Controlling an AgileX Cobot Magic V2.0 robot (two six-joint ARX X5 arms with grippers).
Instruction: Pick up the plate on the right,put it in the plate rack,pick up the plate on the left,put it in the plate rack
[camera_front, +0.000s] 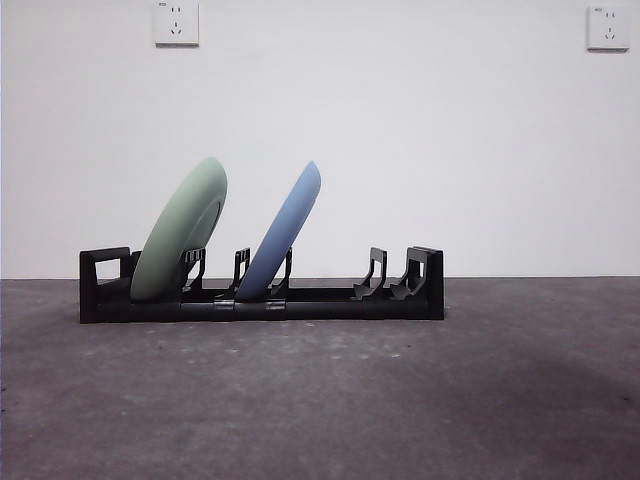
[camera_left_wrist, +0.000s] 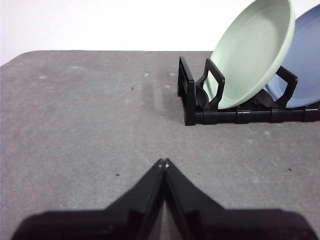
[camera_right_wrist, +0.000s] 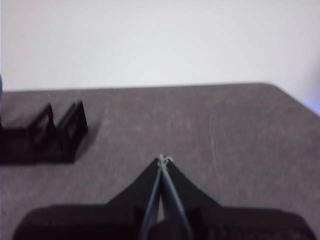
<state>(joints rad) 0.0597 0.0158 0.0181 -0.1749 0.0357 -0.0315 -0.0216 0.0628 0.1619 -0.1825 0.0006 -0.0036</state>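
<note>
The black plate rack (camera_front: 300, 300) stands across the middle of the grey table. A pale green plate (camera_front: 180, 235) leans in its left slots and a blue plate (camera_front: 285, 235) leans in the slots beside it. In the left wrist view the green plate (camera_left_wrist: 252, 52) and the blue plate (camera_left_wrist: 306, 60) sit in the rack (camera_left_wrist: 200, 95), well ahead of my left gripper (camera_left_wrist: 164, 163), which is shut and holds nothing. My right gripper (camera_right_wrist: 162, 159) is shut and holds nothing, off the rack's end (camera_right_wrist: 60, 132). Neither gripper shows in the front view.
The rack's right-hand slots (camera_front: 395, 275) hold nothing. A white wall with two sockets (camera_front: 176, 22) rises behind the table. Bare grey tabletop (camera_front: 320, 400) lies in front of the rack, and the table's far edge (camera_right_wrist: 150, 87) shows in the right wrist view.
</note>
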